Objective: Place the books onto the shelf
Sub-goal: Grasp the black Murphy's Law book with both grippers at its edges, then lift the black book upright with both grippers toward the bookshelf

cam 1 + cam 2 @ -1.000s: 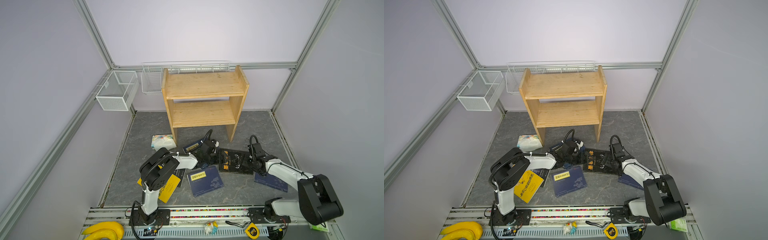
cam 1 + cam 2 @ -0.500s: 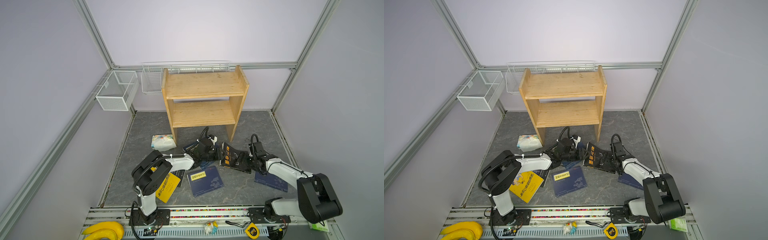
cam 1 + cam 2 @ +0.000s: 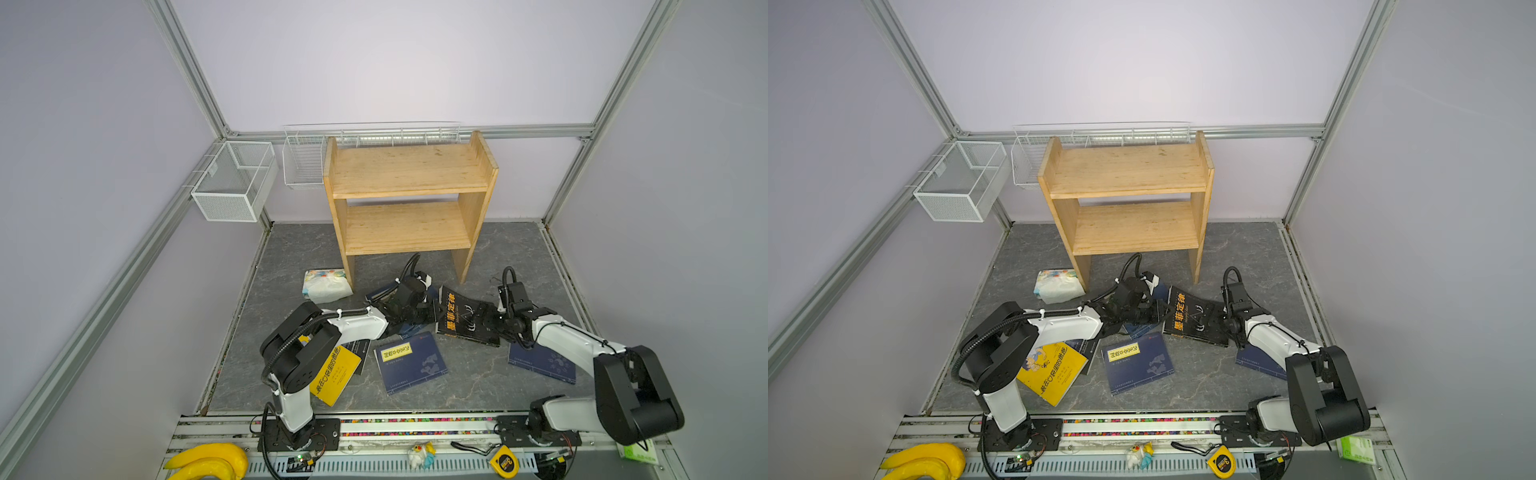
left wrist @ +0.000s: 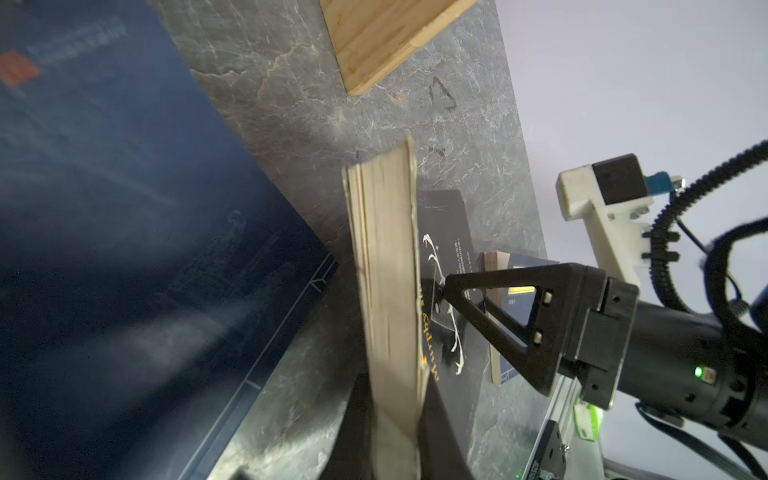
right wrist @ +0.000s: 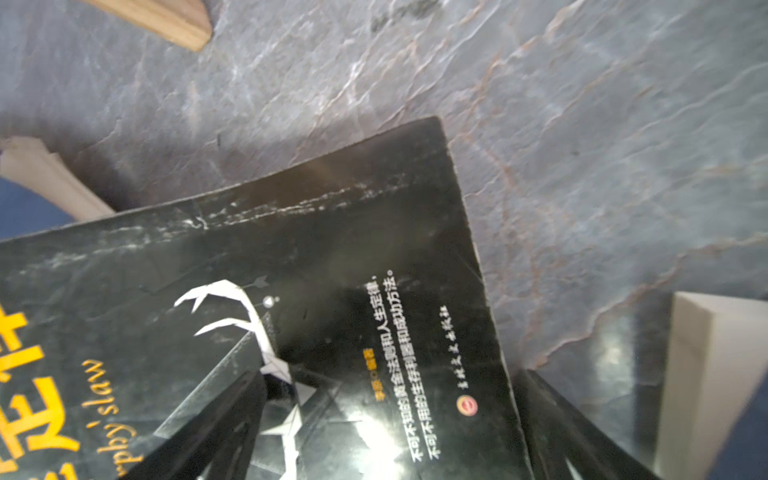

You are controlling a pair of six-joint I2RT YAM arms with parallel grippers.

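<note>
A black book (image 3: pixel 461 320) (image 3: pixel 1192 318) with large yellow characters sits tilted on the floor in front of the wooden shelf (image 3: pixel 409 174), its left edge raised. My left gripper (image 3: pixel 430 313) (image 4: pixel 395 415) is shut on that book's page edge (image 4: pixel 386 270). At the book's right end my right gripper (image 3: pixel 492 322) (image 5: pixel 390 395) is open. One of its fingers (image 5: pixel 216 415) lies over the cover (image 5: pixel 332 270) and the other stands past the book's edge. A navy book (image 3: pixel 409 365), a yellow book (image 3: pixel 334 376) and another navy book (image 3: pixel 544 363) lie flat nearby.
A white floral packet (image 3: pixel 326 284) lies by the shelf's left leg. Wire baskets (image 3: pixel 232 183) hang on the back left wall. More navy books (image 3: pixel 382 293) lie under my left wrist. Bananas (image 3: pixel 208 461) and a tape measure (image 3: pixel 503 463) rest on the front rail.
My left gripper has closed on the black book's left edge and raised it, so the book now tilts. The right gripper stays open at the book's other end.
</note>
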